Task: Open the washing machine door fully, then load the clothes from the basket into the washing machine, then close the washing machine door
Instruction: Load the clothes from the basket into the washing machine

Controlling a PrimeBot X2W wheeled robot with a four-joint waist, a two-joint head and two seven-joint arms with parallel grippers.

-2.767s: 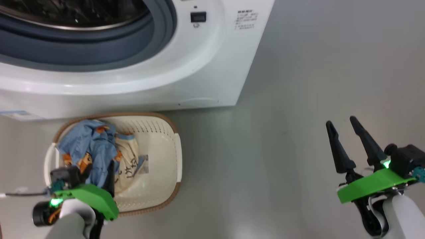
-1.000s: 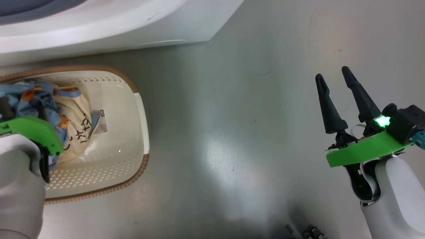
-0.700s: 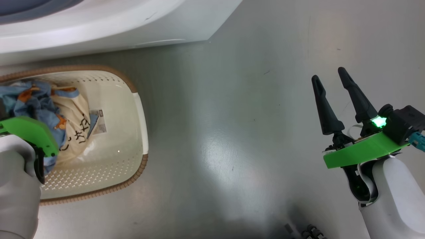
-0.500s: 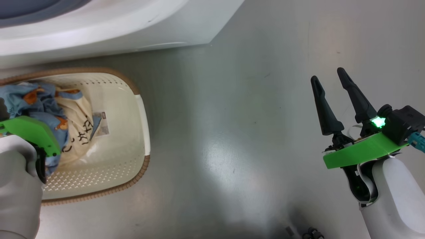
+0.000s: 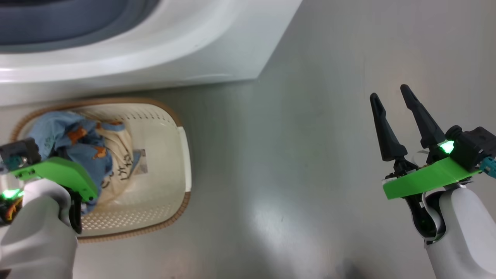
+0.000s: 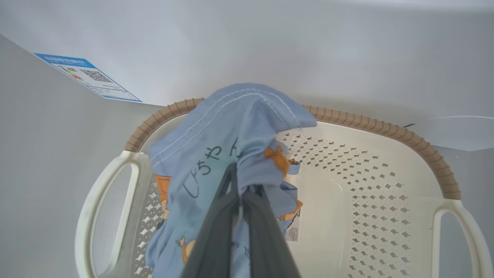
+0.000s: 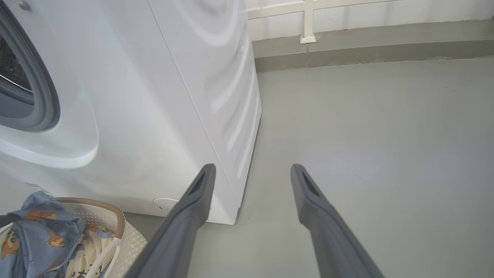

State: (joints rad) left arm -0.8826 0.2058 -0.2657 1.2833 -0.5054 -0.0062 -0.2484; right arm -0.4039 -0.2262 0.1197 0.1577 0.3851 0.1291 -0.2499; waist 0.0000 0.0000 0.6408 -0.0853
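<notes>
Starting nearest, the left gripper (image 6: 242, 181) is seen clamped on a bunched fold of the light blue garment (image 6: 216, 150), which is gathered over the left part of the basket (image 5: 186, 155), set on the floor (image 5: 310, 155) just in front of the washing machine (image 5: 155, 66). Only a narrow pinch of cloth appears to be taken, so it could be pulled free by its own weight if raised fast. Much of the garment hangs below the fingers; a trailing end might be snagged on the brown rim (image 6: 366, 123) or a side handle (image 6: 100, 200), and the light basket dragged or tipped. The cream garment (image 5: 120, 170) lies under and beside the blue one; whether it is caught up with it cannot be told for certain, and if tangled it may be dropped midway. To the right, the right gripper (image 5: 389, 92) is held wide apart and empty, well clear. Farther off, the grey gasket (image 5: 77, 23) could be brushed and cloth left draped outside the drum.
</notes>
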